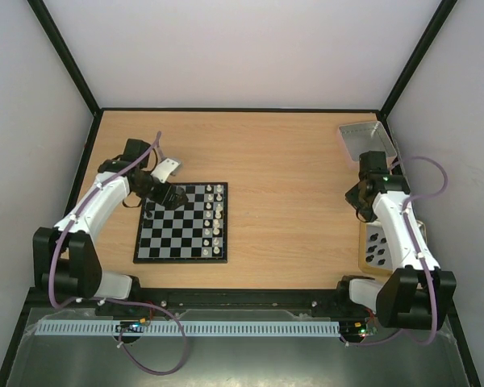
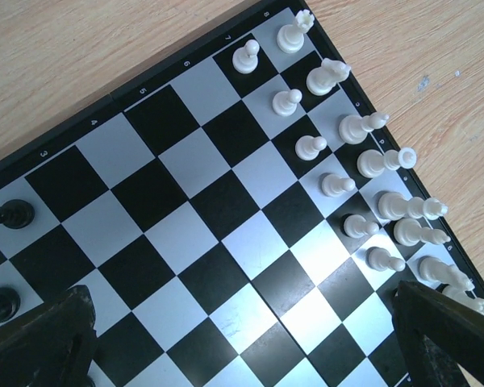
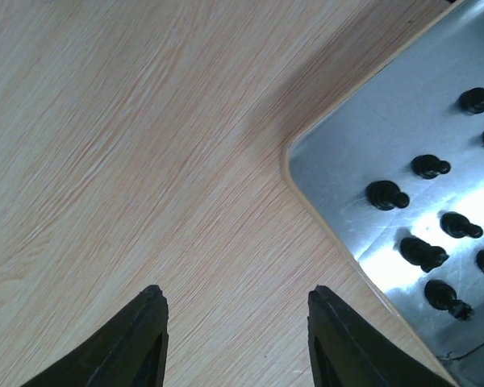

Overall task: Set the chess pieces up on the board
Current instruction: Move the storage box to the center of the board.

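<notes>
The board (image 1: 177, 238) lies left of centre on the table. Cream chess pieces (image 1: 216, 214) stand in two columns along its right side; in the left wrist view (image 2: 363, 165) they line the far right edge. Two black pieces (image 2: 12, 214) stand on the board's left side. My left gripper (image 1: 168, 196) hovers over the board's far left corner, open and empty (image 2: 242, 294). Several black pieces (image 3: 423, 251) lie in a gold-rimmed tin (image 3: 347, 173), which also shows at the right of the top view (image 1: 365, 251). My right gripper (image 1: 361, 201) is open and empty above bare wood (image 3: 235, 294), left of the tin's corner.
A clear grey plastic tray (image 1: 363, 139) sits at the far right corner. Black frame posts and pale walls enclose the table. Bare wood lies between the board and the tin.
</notes>
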`<state>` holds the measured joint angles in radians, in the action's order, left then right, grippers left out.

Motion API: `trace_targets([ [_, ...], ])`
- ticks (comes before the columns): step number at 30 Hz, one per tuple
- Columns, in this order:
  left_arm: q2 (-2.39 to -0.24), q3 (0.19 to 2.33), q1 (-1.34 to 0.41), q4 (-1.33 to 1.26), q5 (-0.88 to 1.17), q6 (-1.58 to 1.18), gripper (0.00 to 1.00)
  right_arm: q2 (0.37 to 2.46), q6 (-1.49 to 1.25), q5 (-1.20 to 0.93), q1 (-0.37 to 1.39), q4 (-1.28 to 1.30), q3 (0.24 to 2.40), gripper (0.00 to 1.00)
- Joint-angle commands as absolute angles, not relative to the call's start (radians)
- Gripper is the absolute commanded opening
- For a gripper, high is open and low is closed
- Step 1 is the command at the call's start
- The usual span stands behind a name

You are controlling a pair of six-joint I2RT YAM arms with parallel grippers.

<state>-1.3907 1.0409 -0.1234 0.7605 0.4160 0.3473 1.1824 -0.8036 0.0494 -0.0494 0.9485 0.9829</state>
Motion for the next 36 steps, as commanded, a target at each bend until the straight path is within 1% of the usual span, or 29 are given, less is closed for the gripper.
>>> trace_targets([
  [1, -1.411, 1.030, -0.121, 0.741, 0.447, 0.373, 1.00, 1.215, -0.776, 0.115, -0.075, 0.956, 0.986, 0.48],
  [2, -1.415, 1.032, -0.121, 0.741, 0.448, 0.378, 1.00, 1.225, -0.775, 0.127, -0.079, 0.953, 0.990, 0.55],
  [3, -1.418, 1.035, -0.121, 0.742, 0.446, 0.381, 0.99, 1.234, -0.775, 0.140, -0.083, 0.949, 0.991, 0.64],
  [4, -1.420, 1.037, -0.121, 0.742, 0.441, 0.386, 1.00, 1.243, -0.771, 0.148, -0.090, 0.945, 0.989, 0.68],
  [8, -1.418, 1.041, -0.120, 0.743, 0.427, 0.400, 1.00, 1.273, -0.763, 0.147, -0.110, 0.912, 0.975, 0.69],
  [16, -1.405, 1.031, -0.105, 0.735, 0.415, 0.397, 1.00, 1.326, -0.738, 0.131, -0.149, 0.819, 0.925, 0.66],
  [23, -1.406, 1.050, -0.076, 0.723, 0.387, 0.387, 1.00, 1.385, -0.707, 0.070, -0.213, 0.686, 0.875, 0.63],
  [26, -1.407, 1.051, -0.065, 0.722, 0.380, 0.385, 1.00, 1.420, -0.702, 0.051, -0.226, 0.655, 0.885, 0.60],
  [30, -1.406, 1.048, -0.063, 0.721, 0.383, 0.373, 1.00, 1.458, -0.688, -0.024, -0.229, 0.599, 0.895, 0.55],
  [33, -1.400, 1.046, -0.063, 0.719, 0.377, 0.365, 1.00, 1.501, -0.679, -0.065, -0.229, 0.585, 0.903, 0.47],
  [36, -1.398, 1.044, -0.063, 0.716, 0.369, 0.361, 1.00, 1.515, -0.665, -0.124, -0.229, 0.566, 0.903, 0.43],
])
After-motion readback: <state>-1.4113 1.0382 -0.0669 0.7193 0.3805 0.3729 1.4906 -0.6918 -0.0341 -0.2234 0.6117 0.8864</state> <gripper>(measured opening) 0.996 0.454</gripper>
